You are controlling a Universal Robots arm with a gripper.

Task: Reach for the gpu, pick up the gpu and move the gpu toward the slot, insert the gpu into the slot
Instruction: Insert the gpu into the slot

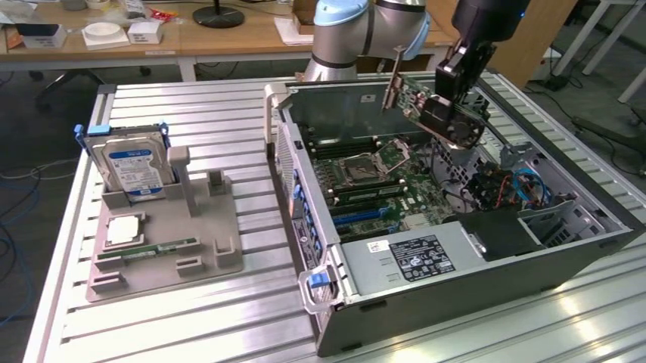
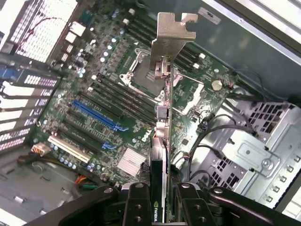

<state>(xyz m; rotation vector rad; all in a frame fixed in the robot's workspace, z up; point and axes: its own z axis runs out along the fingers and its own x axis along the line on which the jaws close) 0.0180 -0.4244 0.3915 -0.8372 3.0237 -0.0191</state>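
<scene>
My gripper [image 1: 456, 89] is shut on the gpu [image 1: 434, 104], a green card with a black cooler and a silver end bracket, and holds it tilted in the air above the open computer case [image 1: 302, 144]. In the wrist view the gpu [image 2: 162, 122] is seen edge-on between my black fingers [image 2: 136, 205], its silver bracket pointing away over the motherboard [image 2: 141, 141]. The blue slot [image 2: 96, 115] lies on the board below and to one side of the card. In the exterior view blue slots [image 1: 358, 217] sit near the case's front half, well below the card.
A grey fixture tray [image 1: 166, 242] on the aluminium table holds a blue-labelled hard drive [image 1: 131, 162] and a small green memory stick [image 1: 151, 248]. Inside the case are a CPU socket [image 1: 361, 168], cables [image 1: 504, 185] and a silver-grey power supply [image 1: 500, 231].
</scene>
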